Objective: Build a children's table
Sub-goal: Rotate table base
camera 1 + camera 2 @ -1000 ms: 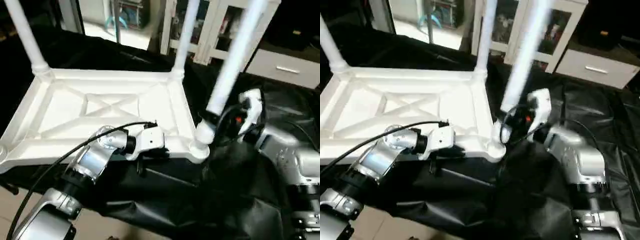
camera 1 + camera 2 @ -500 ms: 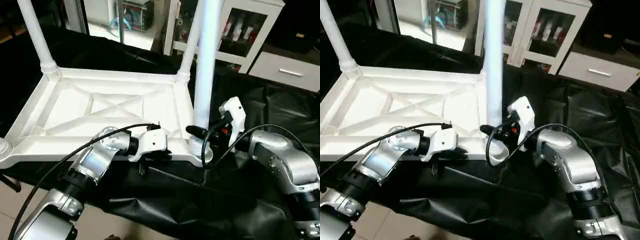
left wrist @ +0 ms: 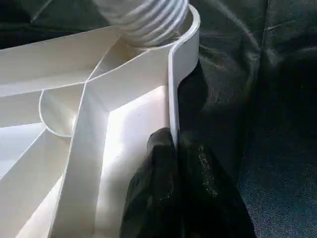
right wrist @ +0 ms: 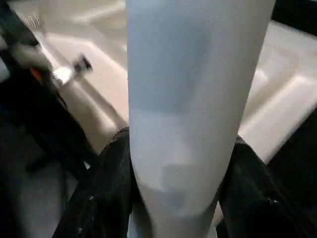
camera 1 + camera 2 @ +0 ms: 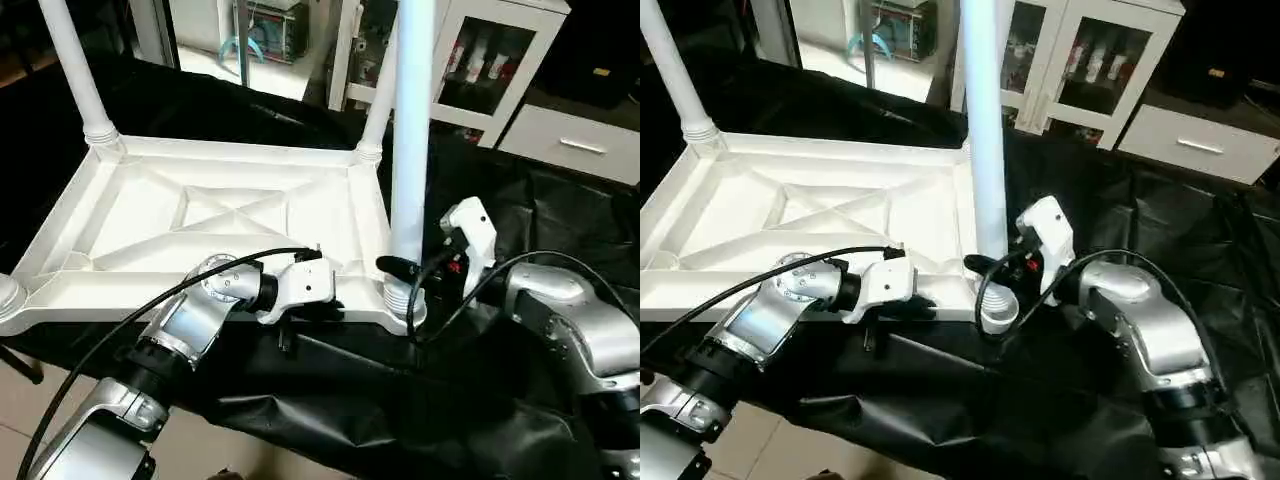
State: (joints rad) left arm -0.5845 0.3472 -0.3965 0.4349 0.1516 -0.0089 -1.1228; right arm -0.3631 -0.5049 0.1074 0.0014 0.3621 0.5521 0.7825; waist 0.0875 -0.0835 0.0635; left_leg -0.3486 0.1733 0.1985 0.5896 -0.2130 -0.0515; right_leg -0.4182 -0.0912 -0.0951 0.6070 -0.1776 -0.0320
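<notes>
All around the work I saw a black sheet spread under everything, crumpled and shiny, and behind it stood a white cabinet with glass doors and a white drawer beside it. A black cable ran along my right arm and looped in front of the near edge of the tabletop. The tabletop lay upside down on the sheet, with its long side running from left to right. It was white plastic, and I could see an X of ribs inside a raised frame. Three legs stood up from its corners, pointing straight up out of the top of the picture: the far left leg, the far right leg, and the near right leg. They were long white tubes, and the near right leg had rings at its bottom end where it sat in the round corner socket. My left gripper was pinched on the thin near rim of the tabletop, one black finger on each side. My right gripper was wrapped around the near right leg, low down, with its fingers pressed on both sides of the tube.
</notes>
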